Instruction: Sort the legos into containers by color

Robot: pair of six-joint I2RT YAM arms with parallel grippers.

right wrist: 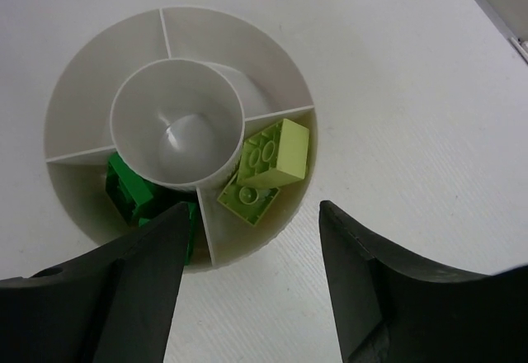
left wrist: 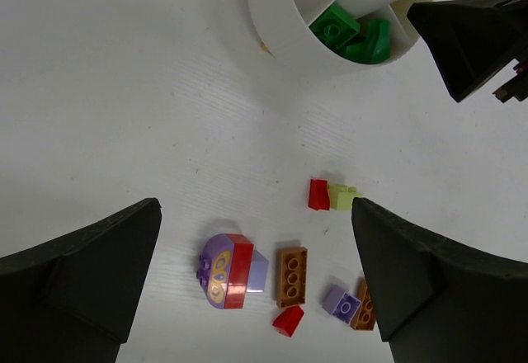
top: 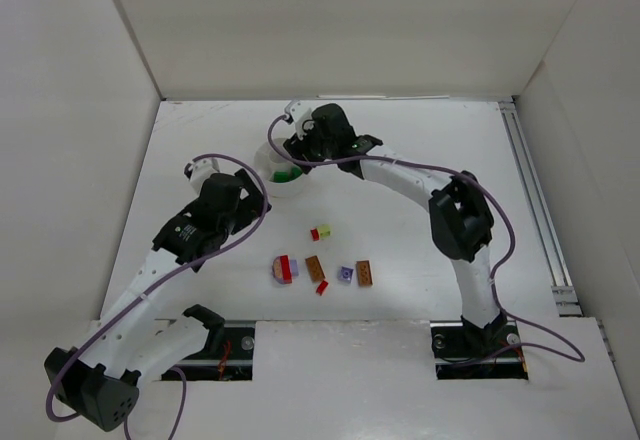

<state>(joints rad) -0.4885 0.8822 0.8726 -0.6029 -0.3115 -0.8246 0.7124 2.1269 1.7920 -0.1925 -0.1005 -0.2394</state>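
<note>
The round white tub [top: 272, 165] stands at the table's middle back. In the right wrist view its rim [right wrist: 82, 74] rings wedge compartments; one holds green legos [right wrist: 124, 190], the one beside it two pale yellow legos [right wrist: 272, 157]. My right gripper [right wrist: 254, 210] is open and empty just over the tub [left wrist: 280, 25]. My left gripper [left wrist: 254, 214] is open and empty to the left of the loose legos: a red one [left wrist: 318, 195] touching a pale yellow one [left wrist: 342, 195], a lavender-and-red piece [left wrist: 229, 270], an orange-brown brick [left wrist: 290, 276], a small red one [left wrist: 288, 321], a lavender one [left wrist: 341, 304].
A second orange-brown brick [top: 364, 273] lies at the right end of the loose row. The right gripper's black fingers [left wrist: 470, 41] reach in beside the tub in the left wrist view. White walls enclose the table on three sides. A metal rail [top: 535, 210] runs along the right edge.
</note>
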